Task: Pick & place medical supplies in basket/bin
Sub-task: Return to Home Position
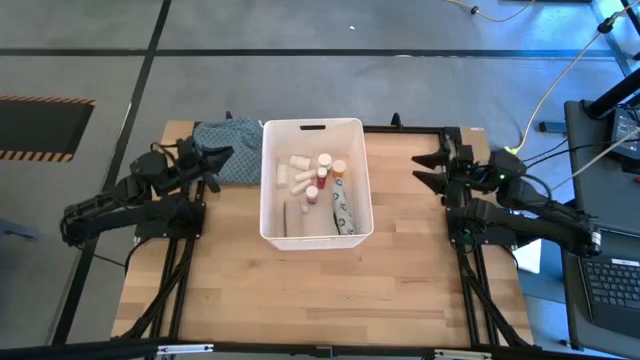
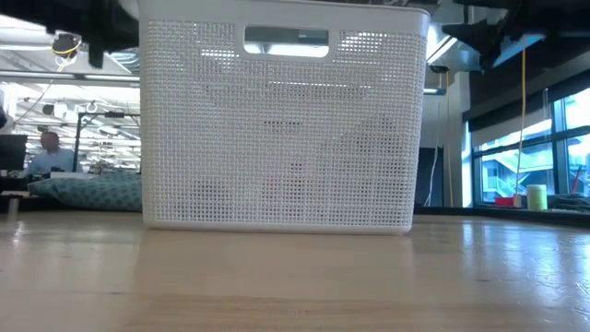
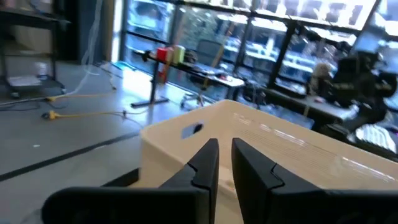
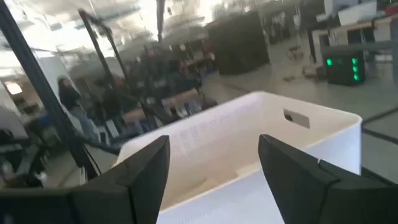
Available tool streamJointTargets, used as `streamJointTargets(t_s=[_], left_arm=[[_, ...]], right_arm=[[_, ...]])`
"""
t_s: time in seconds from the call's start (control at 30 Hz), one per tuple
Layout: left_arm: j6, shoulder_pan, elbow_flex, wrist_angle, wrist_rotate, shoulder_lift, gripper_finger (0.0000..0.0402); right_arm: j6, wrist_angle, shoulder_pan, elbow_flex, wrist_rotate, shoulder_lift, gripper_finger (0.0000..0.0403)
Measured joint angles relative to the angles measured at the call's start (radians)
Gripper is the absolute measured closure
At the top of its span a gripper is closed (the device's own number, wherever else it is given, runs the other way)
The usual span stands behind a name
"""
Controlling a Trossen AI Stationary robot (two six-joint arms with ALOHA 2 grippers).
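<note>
Everything I need is in the white rectangular plastic tub [image 1: 268, 200], which sits in the middle of the wooden table [image 1: 300, 295]. Inside it I see small white rolls [image 1: 298, 172], tiny bottles with white or orange caps [image 1: 322, 180] and the grey-patterned white packet [image 1: 343, 212]. No supplies lie on the table outside it.

The left pincer [image 1: 218, 168] hangs just beside the tub's left wall, at the edge of the teal-grey patterned cloth [image 1: 228, 140]. Its fingers are drawn almost together, with only a slit between them and nothing held. The right pincer [image 1: 418, 168] hangs near the opposite wall but apart from it, spread wide and empty.

My main worry is the left side. If that arm swings low on its way back, a fingertip could snag the cloth and drag it, and the bunched fabric could shove the tub. On the right, the wide spread leaves a finger sticking out, and a careless sweep could clip the rim. I judge both risks small if each arm lifts before it retreats.

Only the high view shows me the contents. The low view gives just the perforated wall and the handle slot, with whatever sits behind it too faint to read. The wrist views are what settle the finger spacing on each side.
</note>
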Motion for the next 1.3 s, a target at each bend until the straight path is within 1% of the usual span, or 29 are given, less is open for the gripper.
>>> streamJointTargets(t_s=[0.1, 0.17, 0.27, 0.4, 0.47, 0.53, 0.6, 0.8, 0.9, 1.03, 1.2, 1.3], left_arm=[[-0.018, 0.000, -0.058, 0.002, -0.043, -0.088, 0.0369], [-0.033, 0.000, -0.091, 0.000, -0.050, -0.137, 0.0372], [-0.042, 0.000, -0.133, -0.003, -0.051, -0.201, 0.0376], [-0.045, 0.000, -0.177, -0.006, -0.068, -0.204, 0.0380], [-0.045, 0.000, -0.206, 0.034, -0.071, -0.190, 0.0380], [-0.052, 0.000, -0.245, 0.040, -0.066, -0.195, 0.0379], [-0.059, 0.000, -0.275, 0.097, -0.053, -0.200, 0.0378], [-0.082, 0.000, -0.377, 0.183, -0.055, -0.206, 0.0380], [-0.090, 0.000, -0.412, 0.189, -0.055, -0.206, 0.0382], [-0.057, 0.000, -0.417, 0.220, -0.054, -0.204, 0.0382], [-0.032, 0.000, -0.418, 0.213, -0.076, -0.193, 0.0381], [-0.032, 0.000, -0.418, 0.213, -0.071, -0.190, 0.0378]], right_arm=[[0.027, 0.115, 0.000, -0.086, 0.000, -0.033, 0.0155], [0.043, 0.173, 0.000, -0.129, 0.000, -0.061, 0.0155], [0.048, 0.189, 0.000, -0.183, -0.005, -0.114, 0.0155], [0.061, 0.217, 0.000, -0.243, -0.008, -0.196, 0.0155], [0.071, 0.234, 0.000, -0.273, -0.008, -0.239, 0.0155], [0.075, 0.234, 0.000, -0.300, -0.008, -0.285, 0.0155], [0.083, 0.240, 0.000, -0.323, -0.008, -0.325, 0.0155], [0.070, 0.266, -0.001, -0.360, -0.005, -0.321, 0.0155], [0.064, 0.261, -0.001, -0.385, 0.000, -0.323, 0.0155], [0.043, 0.310, -0.001, -0.440, 0.004, -0.322, 0.0155], [-0.006, 0.278, -0.001, -0.440, 0.068, -0.322, 0.0155], [-0.029, 0.263, -0.001, -0.440, 0.075, -0.322, 0.0155]])
